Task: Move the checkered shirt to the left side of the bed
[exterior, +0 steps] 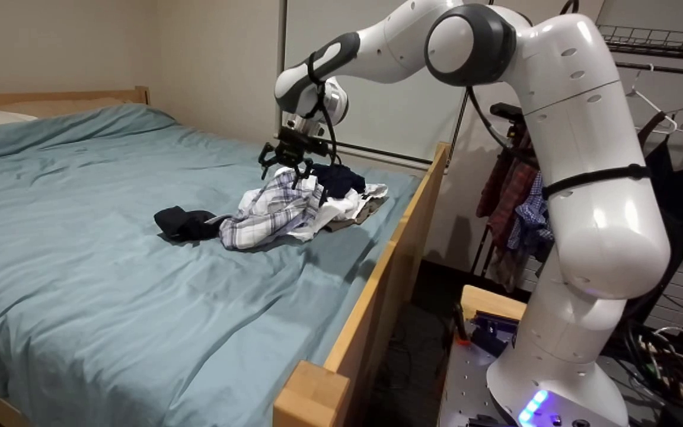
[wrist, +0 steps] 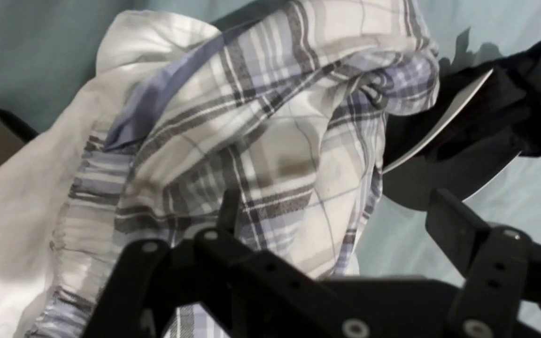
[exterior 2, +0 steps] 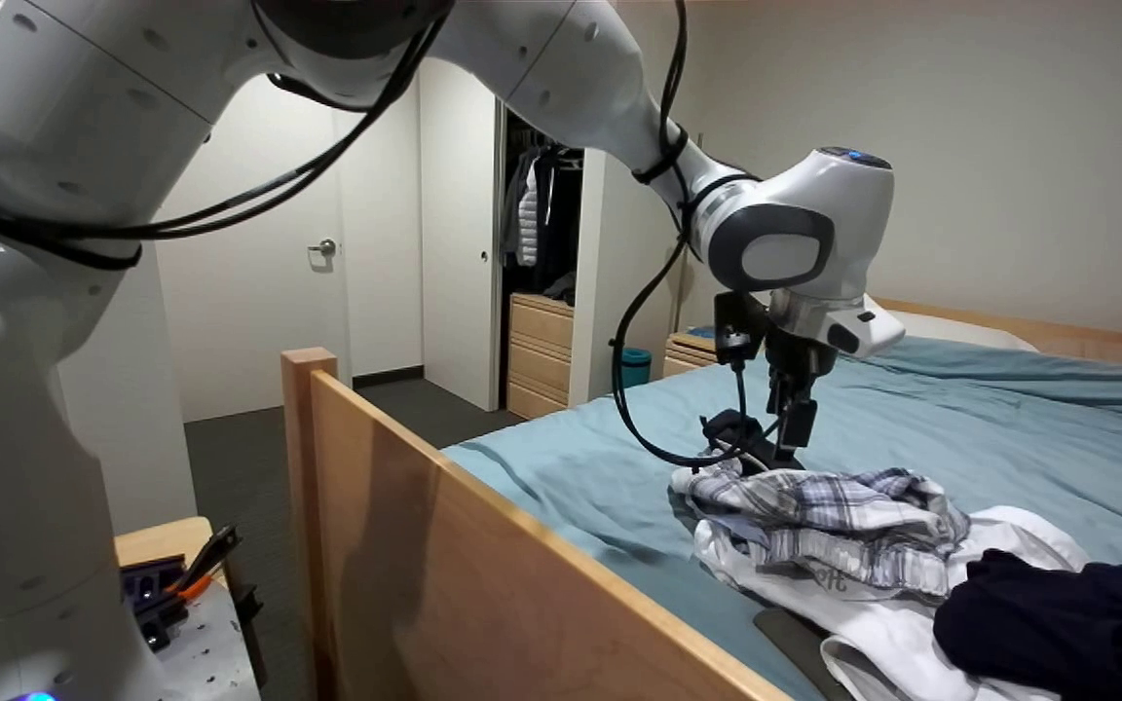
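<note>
The checkered shirt, white with blue and grey plaid, lies crumpled in a heap on the blue bed. The shirt shows in both exterior views and fills much of the wrist view. My gripper is open, pointing down at the shirt in both exterior views. In the wrist view the gripper has one finger over the plaid cloth and the other over bedsheet and the rim of a black item beside the shirt's edge. Nothing is held between the fingers. I cannot tell whether a fingertip touches the cloth.
A black item lies against the shirt's end, also in the wrist view. White clothing lies partly under the shirt, with a navy garment on it. The wooden footboard stands between robot base and mattress.
</note>
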